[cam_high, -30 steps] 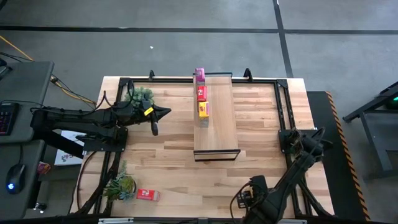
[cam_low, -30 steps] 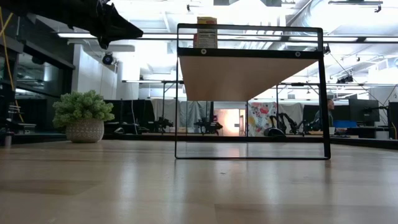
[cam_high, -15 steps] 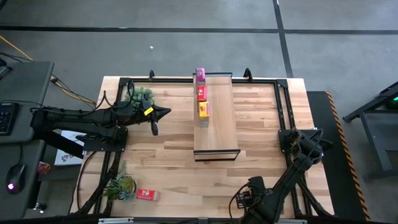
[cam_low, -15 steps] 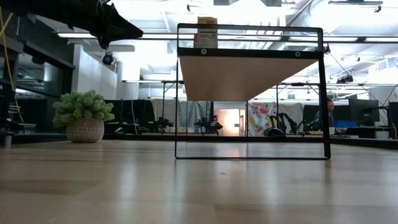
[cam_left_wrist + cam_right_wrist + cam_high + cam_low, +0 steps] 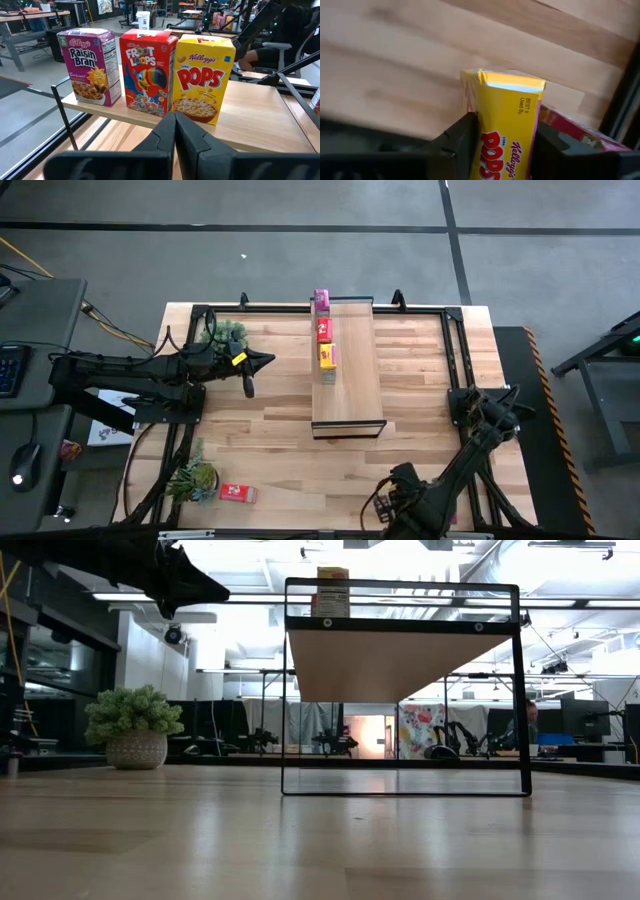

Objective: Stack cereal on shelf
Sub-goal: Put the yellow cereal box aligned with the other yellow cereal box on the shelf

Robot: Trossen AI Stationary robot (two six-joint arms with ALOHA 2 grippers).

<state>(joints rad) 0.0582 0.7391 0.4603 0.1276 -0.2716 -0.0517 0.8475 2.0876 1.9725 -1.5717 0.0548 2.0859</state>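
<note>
Right gripper [image 5: 500, 145] shifted—flanking yellow box [image 5: 507, 125].

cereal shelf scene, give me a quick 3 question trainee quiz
1. True or false: three cereal boxes stand on the shelf.
2. Which box sits between the right gripper fingers? A) Raisin Bran B) Froot Loops C) Corn Pops
3. What lies on the table beside the potted plant at its near left corner?

Key
1. True: Raisin Bran box, Froot Loops box, Corn Pops box.
2. C, a second Corn Pops box.
3. A red cereal box, lying flat.
</note>
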